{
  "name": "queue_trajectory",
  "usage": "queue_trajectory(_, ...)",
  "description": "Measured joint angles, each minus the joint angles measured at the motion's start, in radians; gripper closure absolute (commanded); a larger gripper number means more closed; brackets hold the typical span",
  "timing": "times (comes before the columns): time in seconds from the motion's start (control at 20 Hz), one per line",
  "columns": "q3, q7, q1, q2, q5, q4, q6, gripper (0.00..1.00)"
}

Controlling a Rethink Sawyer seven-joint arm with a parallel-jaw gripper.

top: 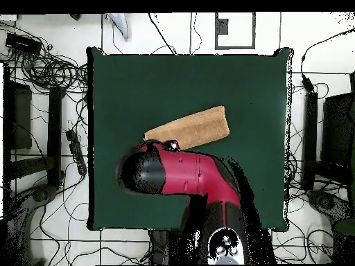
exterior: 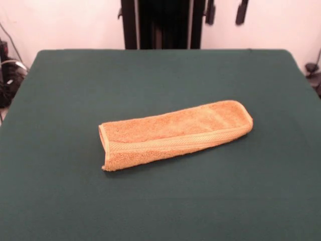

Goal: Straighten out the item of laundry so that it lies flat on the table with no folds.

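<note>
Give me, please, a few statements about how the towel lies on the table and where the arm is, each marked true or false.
1. The orange-tan terry-cloth towel is spread out as a flat square. False: it is folded into a long narrow strip.
2. The towel lies wholly on the dark green cloth-covered table, away from its edges. True.
3. The towel's long side runs parallel to the table's far edge in the front view. False: it lies on a slant.
4. A flat woven band shows along the towel's length in the front view. True.
5. In the overhead view, the red and black arm covers one end of the towel. True.
6. A second cloth lies on the table. False: only the one towel does.
</note>
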Motion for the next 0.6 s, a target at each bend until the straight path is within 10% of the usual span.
queue_trajectory(0.6, 0.0, 0.0, -0.006, 0.313, 0.002, -0.359, 0.0, 0.0)
